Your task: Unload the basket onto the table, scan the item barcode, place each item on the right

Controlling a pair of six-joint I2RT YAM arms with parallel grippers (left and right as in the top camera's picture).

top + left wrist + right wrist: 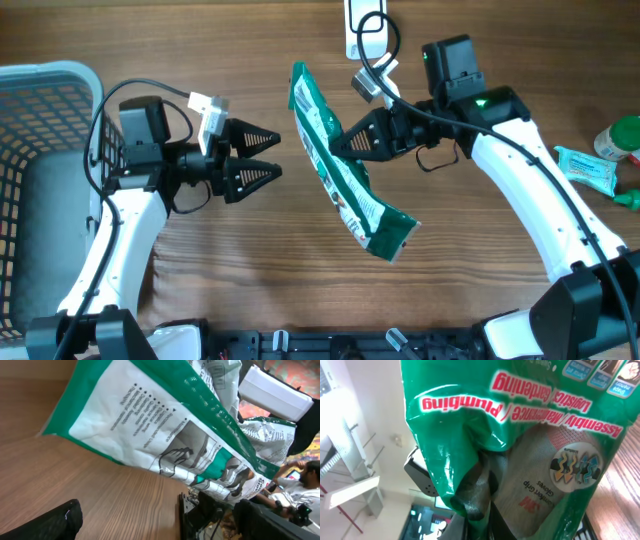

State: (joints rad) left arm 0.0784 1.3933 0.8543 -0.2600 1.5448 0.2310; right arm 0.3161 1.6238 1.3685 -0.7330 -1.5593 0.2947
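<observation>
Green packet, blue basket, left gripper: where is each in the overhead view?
green packet [372, 215], overhead view, lower half of its printed face.
blue basket [45, 72], overhead view, top rim.
left gripper [279, 153], overhead view, midway between its open fingertips.

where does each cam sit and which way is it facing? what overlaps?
Overhead: above the table, looking straight down; both arms, left fingers open, right fingers shut on the packet.
Left wrist: on the left arm, facing across the table at the packet's white back; one of the left fingers at bottom left.
Right wrist: pressed close to the packet's green front; own fingers mostly hidden.
Shared: all three see the packet; the wrist views show its opposite faces.
</observation>
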